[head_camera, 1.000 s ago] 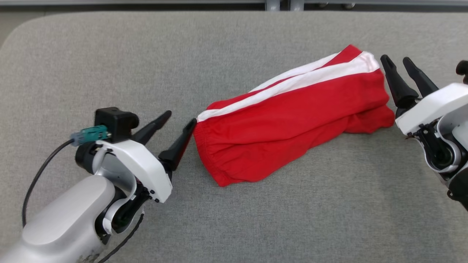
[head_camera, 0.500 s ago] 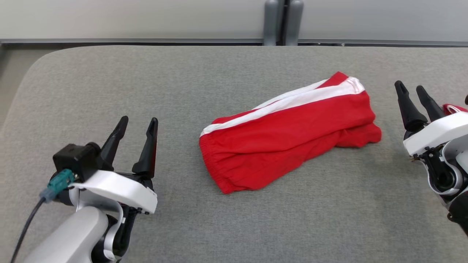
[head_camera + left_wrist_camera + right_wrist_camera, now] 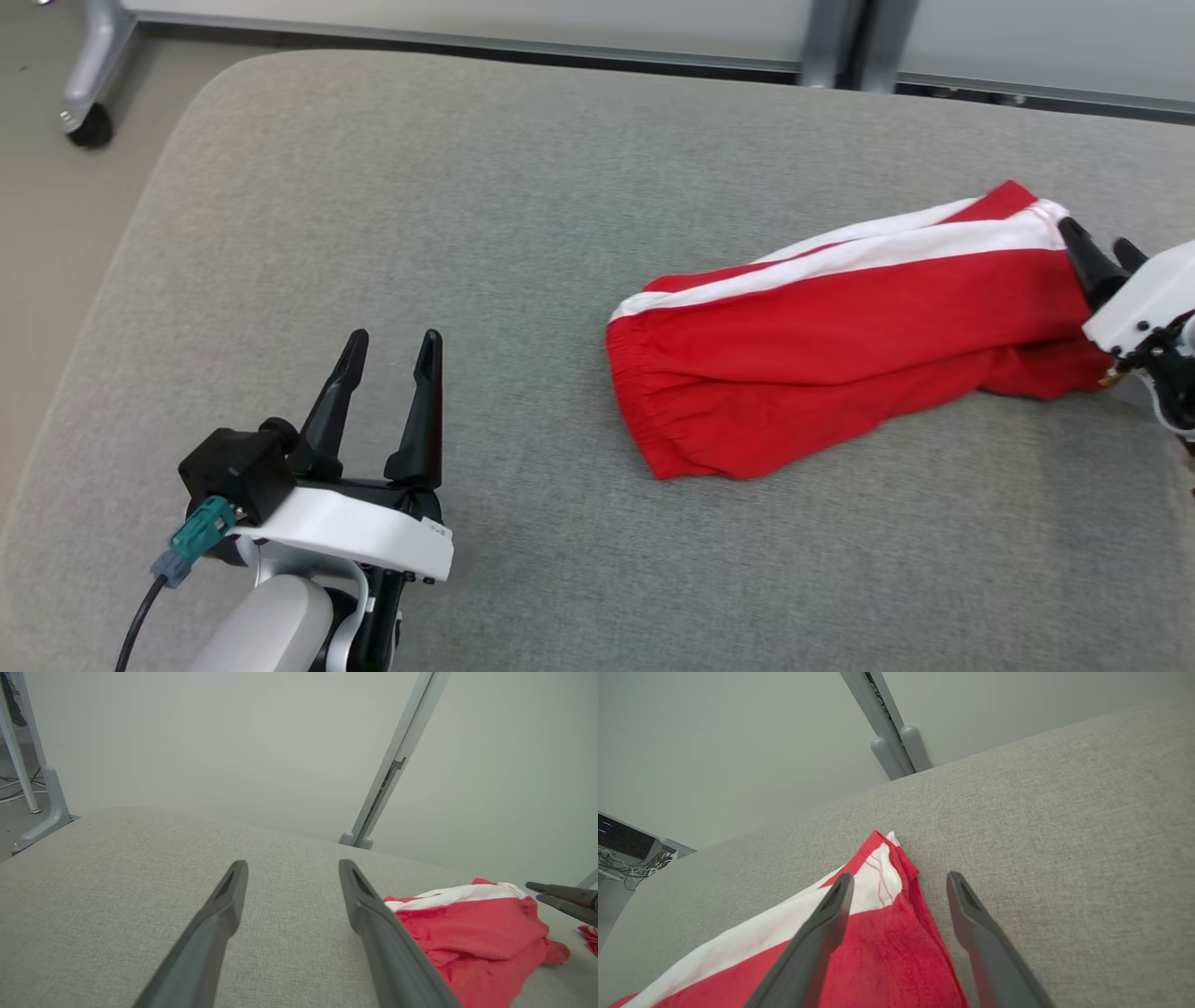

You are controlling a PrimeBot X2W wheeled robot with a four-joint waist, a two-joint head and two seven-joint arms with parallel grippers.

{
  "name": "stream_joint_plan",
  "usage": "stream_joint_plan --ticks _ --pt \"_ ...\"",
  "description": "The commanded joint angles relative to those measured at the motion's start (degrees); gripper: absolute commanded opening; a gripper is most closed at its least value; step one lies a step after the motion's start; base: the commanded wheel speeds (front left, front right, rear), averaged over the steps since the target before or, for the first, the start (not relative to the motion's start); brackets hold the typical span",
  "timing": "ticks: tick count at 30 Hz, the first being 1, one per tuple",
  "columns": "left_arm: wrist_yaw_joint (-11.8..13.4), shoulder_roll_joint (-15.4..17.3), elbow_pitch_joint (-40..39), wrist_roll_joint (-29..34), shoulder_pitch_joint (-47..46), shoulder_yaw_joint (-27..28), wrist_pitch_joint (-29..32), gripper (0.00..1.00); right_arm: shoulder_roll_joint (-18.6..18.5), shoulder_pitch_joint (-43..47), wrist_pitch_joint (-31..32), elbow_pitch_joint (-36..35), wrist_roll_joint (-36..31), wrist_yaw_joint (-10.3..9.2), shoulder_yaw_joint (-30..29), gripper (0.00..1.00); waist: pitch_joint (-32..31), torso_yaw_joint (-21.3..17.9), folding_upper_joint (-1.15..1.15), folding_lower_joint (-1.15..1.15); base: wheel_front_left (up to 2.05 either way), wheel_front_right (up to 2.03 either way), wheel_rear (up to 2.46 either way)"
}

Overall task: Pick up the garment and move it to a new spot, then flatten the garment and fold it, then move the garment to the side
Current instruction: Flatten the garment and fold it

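Well, both spread: right gripper (image 3: 1094, 241) over red white-striped cloth shorts' (image 3: 840, 345) end, left gripper (image 3: 394, 338) well apart. Best pinch seemed all layers.

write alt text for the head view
Red shorts with a white side stripe lie on a grey padded surface. The open left gripper is at lower left, apart from them; the open right gripper is at their right end.

Looks like a lab test bay: plain pale partition panels (image 3: 210, 742) on grey posts (image 3: 829, 42) up top, a caster wheel (image 3: 91, 128) upper left, tangled cables (image 3: 630, 864) at the right wrist view's left edge.
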Motion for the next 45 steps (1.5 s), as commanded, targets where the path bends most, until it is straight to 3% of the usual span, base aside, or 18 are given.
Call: stream_joint_plan --ticks 1,12,16,17,18,19,20,31,36,45 --pt "-0.7 -0.5 0.4 0.8 0.6 0.9 -0.2 1.0 -0.2 -1.0 1.5 2.4 0.6 0.02 0.1 1.0 0.6 1.7 0.0 0.0 0.0 0.0 0.0" --pt "-4.1 -3.5 3.2 3.7 1.6 3.3 -0.2 1.0 3.7 0.5 16.6 13.3 7.4 0.0 -1.4 1.0 0.7 4.7 0.0 0.0 0.0 0.0 0.0" --pt "-4.6 -4.0 3.8 4.5 1.7 3.8 -0.2 1.0 4.7 0.5 16.1 12.0 8.5 0.01 -2.0 1.0 0.6 4.7 0.0 0.0 0.0 0.0 0.0" --pt "-4.7 -4.1 4.0 4.7 1.8 3.9 -0.2 1.0 4.7 0.5 15.5 11.4 8.5 0.01 -2.1 0.63 0.5 4.7 0.0 0.0 0.0 0.0 0.0" --pt "-4.8 -4.2 4.2 4.7 1.8 4.0 -0.2 1.0 4.6 0.6 14.6 10.9 8.4 0.01 -2.1 0.35 0.3 4.6 0.0 0.0 0.0 0.0 0.0" --pt "-5.0 -4.2 4.3 4.7 1.9 4.0 -0.2 1.0 4.4 0.4 13.3 10.4 8.2 0.01 -2.3 0.11 0.2 4.5 0.0 0.0 0.0 0.0 0.0" --pt "-5.0 -4.3 4.5 4.9 1.9 4.0 -0.2 1.0 4.2 0.3 12.0 9.9 8.2 0.01 -2.5 0.0 0.0 4.3 0.0 0.0 0.0 0.0 0.0" --pt "-5.5 -4.2 5.6 4.9 2.8 4.1 -0.2 1.0 3.4 4.6 1.5 3.5 8.3 0.02 -3.3 0.0 -3.8 0.9 0.0 0.0 0.0 0.0 0.0" --pt "-5.3 -4.0 5.4 5.0 4.7 5.5 -0.2 1.0 3.1 10.0 -2.7 -2.0 7.2 0.02 -1.6 0.0 -7.2 -3.2 0.0 0.0 0.0 0.0 0.0" --pt "-5.0 -4.5 4.2 11.3 10.3 10.6 -0.2 1.0 0.9 16.6 -9.5 -8.2 6.1 0.02 0.1 0.0 -11.3 -7.0 0.0 0.0 0.0 0.0 0.0"
